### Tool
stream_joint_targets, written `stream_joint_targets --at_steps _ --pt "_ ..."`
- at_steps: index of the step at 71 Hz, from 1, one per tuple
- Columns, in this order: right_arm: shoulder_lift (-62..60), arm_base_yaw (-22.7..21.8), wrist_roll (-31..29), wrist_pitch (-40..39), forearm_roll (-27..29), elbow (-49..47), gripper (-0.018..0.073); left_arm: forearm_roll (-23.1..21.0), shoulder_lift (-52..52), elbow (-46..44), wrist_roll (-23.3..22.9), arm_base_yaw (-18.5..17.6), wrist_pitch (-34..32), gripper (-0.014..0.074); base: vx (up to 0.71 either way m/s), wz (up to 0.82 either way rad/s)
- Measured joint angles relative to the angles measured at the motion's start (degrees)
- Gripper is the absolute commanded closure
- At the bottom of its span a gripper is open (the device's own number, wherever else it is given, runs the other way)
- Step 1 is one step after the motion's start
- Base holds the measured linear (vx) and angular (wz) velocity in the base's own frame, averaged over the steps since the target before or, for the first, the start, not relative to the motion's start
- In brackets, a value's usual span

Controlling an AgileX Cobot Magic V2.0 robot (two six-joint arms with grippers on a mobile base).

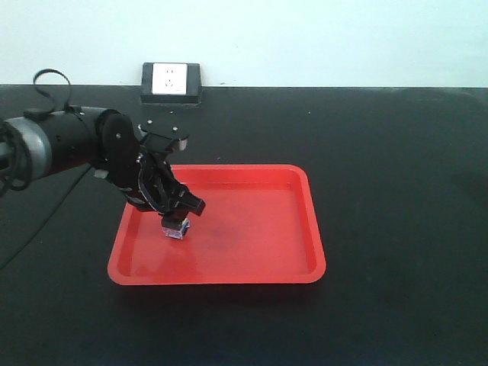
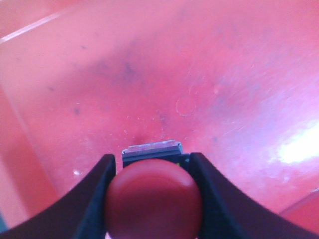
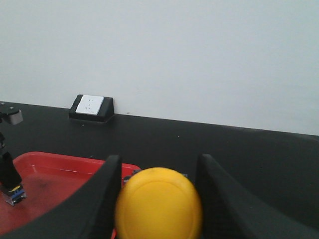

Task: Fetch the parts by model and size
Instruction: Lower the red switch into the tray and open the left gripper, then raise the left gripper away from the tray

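Left fingers (image 2: 94, 194): narrow, clamped on either side of the red-capped switch (image 2: 153, 199); its cap faces the wrist camera and its dark base points at the tray floor.
Red-capped switch, place: inside the red tray (image 1: 316, 229), toward 9 o'clock of the floor. Resting or just above it, cannot tell.
Right fingers (image 3: 99, 199): narrow, gripping the yellow-capped switch (image 3: 158, 204) by its sides.
Yellow-capped switch, place: held up above the black bench (image 1: 396, 152), with the tray at 8 o'clock of it in the right wrist view.
Socket box (image 1: 170, 81): at the bench's 12 o'clock edge, well apart from the tray.
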Motion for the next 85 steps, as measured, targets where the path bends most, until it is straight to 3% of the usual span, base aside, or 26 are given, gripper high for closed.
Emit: stream_joint_targets --at_steps 10,29,36,56,85 --pt "0.00 0.00 0.00 0.00 0.00 0.00 0.0564 0.00 1.05 -0.06 1.79 -0.66 0.04 0.0414 0.00 0.00" --pt "0.00 0.00 0.00 0.00 0.05 0.00 0.0564 0.00 1.06 -0.08 2.12 -1.23 0.12 0.0124 0.00 0.00" --pt "0.00 0.00 0.00 0.00 0.05 0.00 0.0564 0.00 1.06 -0.23 2.12 -1.23 0.33 0.0071 0.00 0.00" --pt "0.00 0.00 0.00 0.00 0.05 0.00 0.0564 -0.15 -3.37 -0.23 1.25 -1.23 -0.36 0.0098 0.00 0.00" --pt "0.00 0.00 0.00 0.00 0.05 0.00 0.0564 -0.28 -27.43 -0.15 0.80 -1.23 -0.57 0.0132 0.00 0.00"
